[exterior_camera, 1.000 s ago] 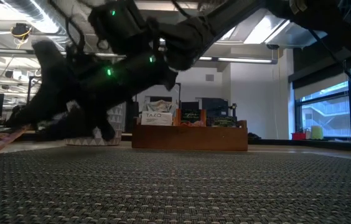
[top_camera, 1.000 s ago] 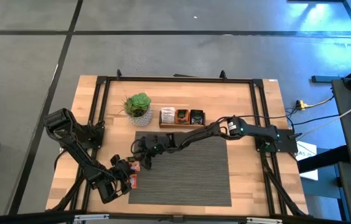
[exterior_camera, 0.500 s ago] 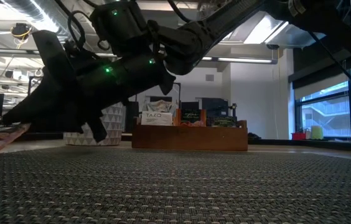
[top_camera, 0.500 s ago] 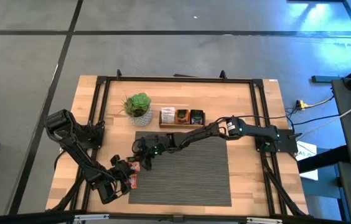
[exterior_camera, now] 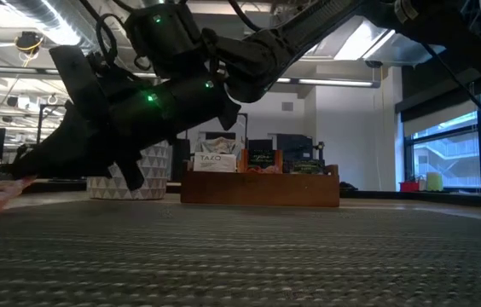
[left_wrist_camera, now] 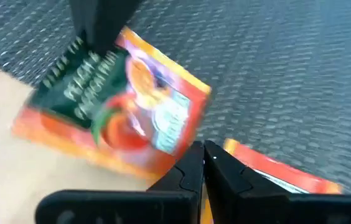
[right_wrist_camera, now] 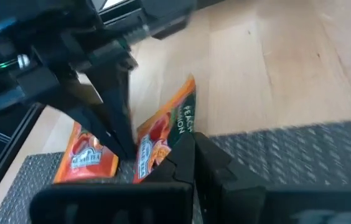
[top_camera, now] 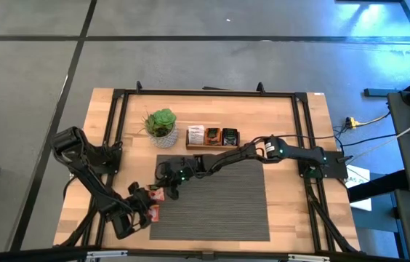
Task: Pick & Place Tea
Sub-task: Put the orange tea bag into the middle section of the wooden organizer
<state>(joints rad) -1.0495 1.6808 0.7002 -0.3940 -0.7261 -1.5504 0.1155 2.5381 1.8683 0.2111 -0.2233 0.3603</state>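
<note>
We see the mat (top_camera: 216,196) on the table (top_camera: 292,218), and the wooden tray (top_camera: 212,137) behind it holding upright sachets. At the mat's left edge, right gripper (top_camera: 167,192) clamps an orange sachet (right_wrist_camera: 163,134); left gripper (top_camera: 145,212) is shut and empty beside another sachet (left_wrist_camera: 269,174).

The flat square foil tea sachet (left_wrist_camera: 116,109) is orange with a dark green panel, white lettering and peach artwork. The ribbed woven grey mat (top_camera: 227,207) lies on the pale wooden table (top_camera: 292,131).
</note>
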